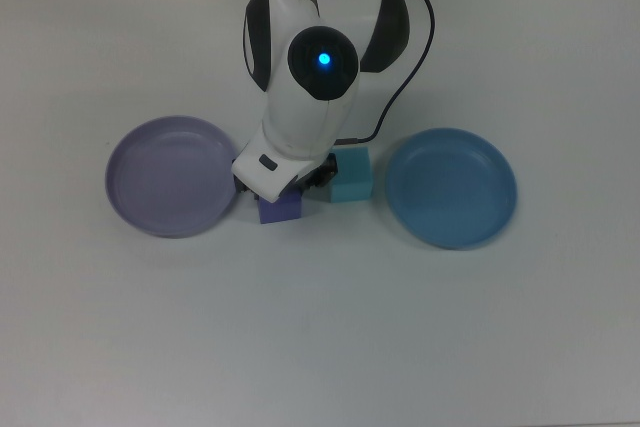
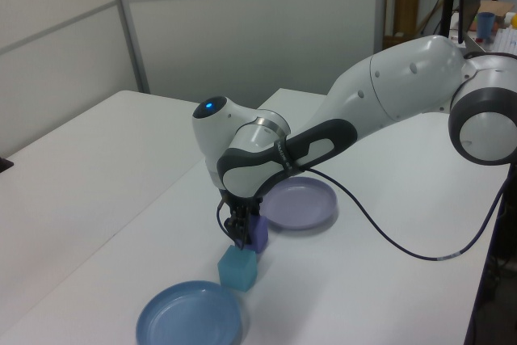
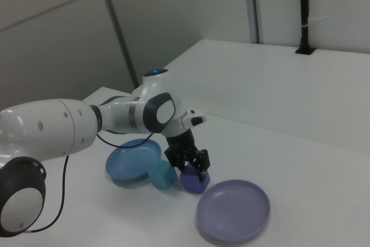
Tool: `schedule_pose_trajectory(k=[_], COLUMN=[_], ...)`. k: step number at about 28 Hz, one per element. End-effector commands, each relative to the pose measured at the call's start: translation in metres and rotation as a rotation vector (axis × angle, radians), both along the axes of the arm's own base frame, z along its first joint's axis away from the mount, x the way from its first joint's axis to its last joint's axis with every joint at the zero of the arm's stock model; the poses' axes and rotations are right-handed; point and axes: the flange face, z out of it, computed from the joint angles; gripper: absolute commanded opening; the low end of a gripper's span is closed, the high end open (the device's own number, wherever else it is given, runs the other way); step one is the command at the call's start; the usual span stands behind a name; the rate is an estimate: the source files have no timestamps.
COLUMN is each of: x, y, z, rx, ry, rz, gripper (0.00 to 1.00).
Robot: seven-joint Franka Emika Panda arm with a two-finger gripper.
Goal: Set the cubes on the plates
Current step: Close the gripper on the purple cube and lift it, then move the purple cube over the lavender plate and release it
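Note:
A purple-blue cube (image 1: 283, 209) sits on the white table between the plates, next to the light turquoise cube (image 1: 352, 175). My gripper (image 1: 282, 187) is down over the purple-blue cube, open, with one finger on each side of it; the hand hides the cube's top. In the right view the gripper (image 3: 193, 169) straddles the purple-blue cube (image 3: 193, 183). The lavender plate (image 1: 170, 175) lies at the top view's left and the blue plate (image 1: 452, 187) at the top view's right. Nothing lies on either plate.
A black cable (image 1: 400, 87) hangs in a loop along the arm. The white table (image 1: 320, 327) stretches wide in front of the plates. In the left view, wall panels stand behind the table.

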Motion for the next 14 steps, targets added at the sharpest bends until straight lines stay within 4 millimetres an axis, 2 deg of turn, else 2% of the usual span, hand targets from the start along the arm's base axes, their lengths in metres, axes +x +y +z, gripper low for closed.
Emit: schedule_pose_trajectory(k=[1,4,6,7,10,14], x=[-0.002,-0.003,-0.006,-0.009,-0.009,-0.011], y=[-0.005,-0.026,-0.044,-0.061,-0.087,-0.127], z=[0.026,0.058,0.072,0.078,0.079,0.065], rx=[0.013,0.055,0.066,0.061,0.055,0.035], ry=[-0.04,-0.077,-0.07,-0.053,-0.046,-0.028], rz=[-0.025,-0.078,-0.109,-0.123,-0.132,-0.175], gripper=[0.02,0.02,0.02,0.03,0.04,0.11])
